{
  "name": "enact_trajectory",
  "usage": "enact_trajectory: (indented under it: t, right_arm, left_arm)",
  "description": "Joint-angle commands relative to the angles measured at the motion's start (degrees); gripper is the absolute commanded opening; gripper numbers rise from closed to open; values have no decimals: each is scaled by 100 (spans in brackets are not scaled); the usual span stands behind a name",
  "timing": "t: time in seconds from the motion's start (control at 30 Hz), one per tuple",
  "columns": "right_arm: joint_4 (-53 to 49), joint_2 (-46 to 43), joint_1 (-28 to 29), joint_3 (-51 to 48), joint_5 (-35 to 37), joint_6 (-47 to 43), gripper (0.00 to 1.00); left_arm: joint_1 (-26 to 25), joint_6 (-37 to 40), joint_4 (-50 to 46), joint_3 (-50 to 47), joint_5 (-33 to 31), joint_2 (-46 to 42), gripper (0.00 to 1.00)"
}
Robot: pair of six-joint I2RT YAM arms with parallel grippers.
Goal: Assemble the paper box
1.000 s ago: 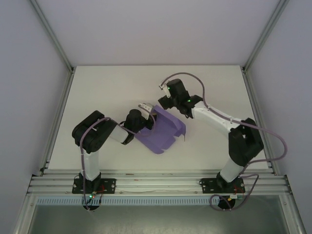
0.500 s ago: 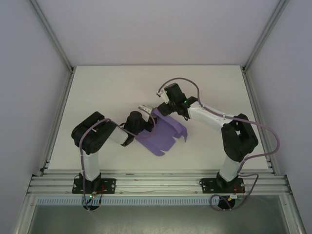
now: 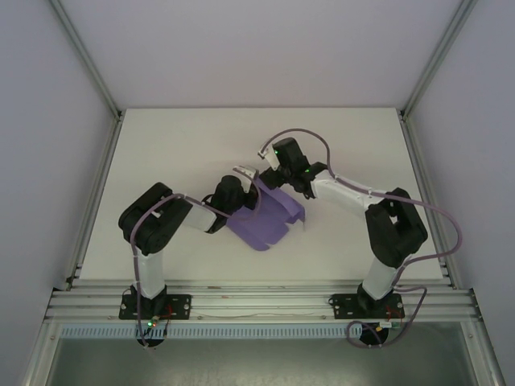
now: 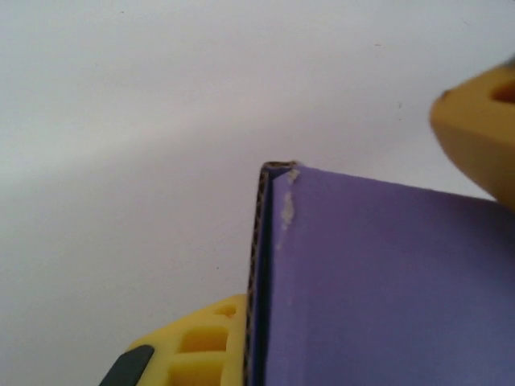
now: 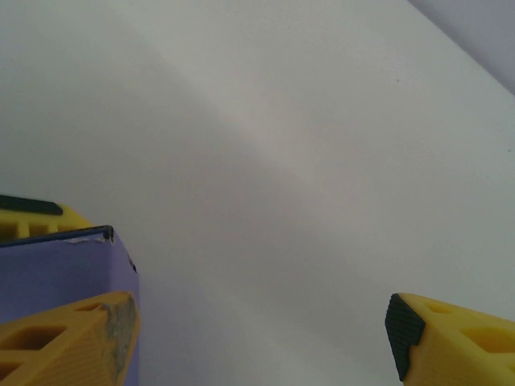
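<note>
White table (image 3: 177, 145) inside a grey-walled frame, with the purple paper box (image 3: 269, 217) lying mid-table between the two arms. The left gripper (image 3: 244, 174) is at the box's far left corner, one yellow finger (image 4: 201, 346) against the card edge and the other off to the side, so I can't tell if it's clamped. The right gripper (image 5: 259, 318) has its fingers wide apart, one of them touching the box's corner.
</note>
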Motion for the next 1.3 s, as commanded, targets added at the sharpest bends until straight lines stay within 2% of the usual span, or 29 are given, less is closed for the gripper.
enact_trajectory:
  t: [0.0,0.23,0.43,0.53,0.63,0.7,0.73,0.87,0.97,1.07,1.17,1.27]
  right_arm:
    - [-684,38,64,-208,296,327,83]
    - [-591,-1251,-16,-616,969,1774,86]
    - [-576,-2690,-44,-1646,-407,1884,87]
    - [-401,-3007,-47,-1959,-743,1757,85]
    - [-251,-2928,-48,-1975,-634,1681,81]
    - [-171,-2747,-48,-1823,-450,1659,75]
    - [-137,-2643,-47,-1711,-352,1608,68]
    - [-124,-2412,-48,-1482,-19,1532,31]
    - [-151,-2425,-38,-1515,-207,1420,9]
    - [11,-2545,3,-1680,-512,1407,0]
    - [236,-2614,84,-1799,-631,1569,0]
    - [218,-2618,195,-1801,-606,1615,0]
  left_arm:
    - [36,-171,8,123,-533,169,0]
    - [199,-922,-293,-86,-697,-299,0]
    - [605,-1469,-1071,-76,-29,-965,0]
    - [695,-1524,-1525,22,256,-1206,0]
    - [705,-1443,-1738,72,658,-1365,0]
    - [709,-1439,-1814,90,744,-1421,0]
    - [705,-1408,-1906,122,744,-1422,0]
    - [705,-1360,-2215,252,608,-1372,0]
    - [706,-1497,-2372,354,249,-1341,0]
    - [692,-1803,-2559,509,-272,-1249,0]
    - [655,-2003,-2927,815,-892,-1017,0]
    - [488,-2051,-3419,1146,-1855,-789,0]
